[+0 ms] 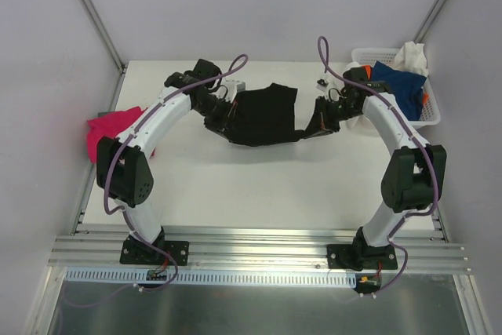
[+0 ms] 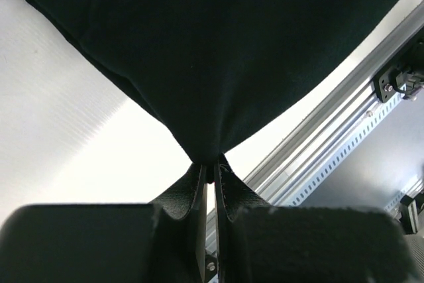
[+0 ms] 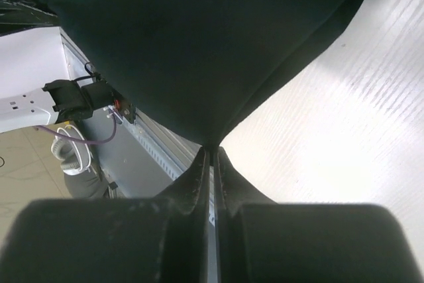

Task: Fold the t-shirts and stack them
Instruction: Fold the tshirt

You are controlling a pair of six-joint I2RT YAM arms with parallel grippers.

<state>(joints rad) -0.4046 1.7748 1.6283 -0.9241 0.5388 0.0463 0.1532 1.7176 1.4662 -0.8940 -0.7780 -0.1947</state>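
At the near edge, the two arm bases are seen bolted to an aluminium rail (image 1: 259, 247), beyond which the white table (image 1: 251, 186) lies. Over the middle of the table, the black t-shirt (image 1: 265, 114) is held between the two arms. The left gripper (image 2: 211, 165) is clamped on one pinch of its cloth and the right gripper (image 3: 212, 152) on another, the jaws of each pressed together on a narrow fold. From each pinch the fabric is drawn out into a taut fan, plain, matte and very dark. Seen from above, the garment is bunched and irregular in outline, with a thin strip sagging towards the right gripper. Whether its lower edge touches the table cannot be told.

A magenta-pink t-shirt (image 1: 106, 132) lies folded at the left edge of the table, partly hidden by the left arm. At the far right corner, a white lattice basket (image 1: 433, 114) is filled with a blue t-shirt (image 1: 398, 84), a sliver of an orange one (image 1: 424, 99) and a white one (image 1: 412, 57).
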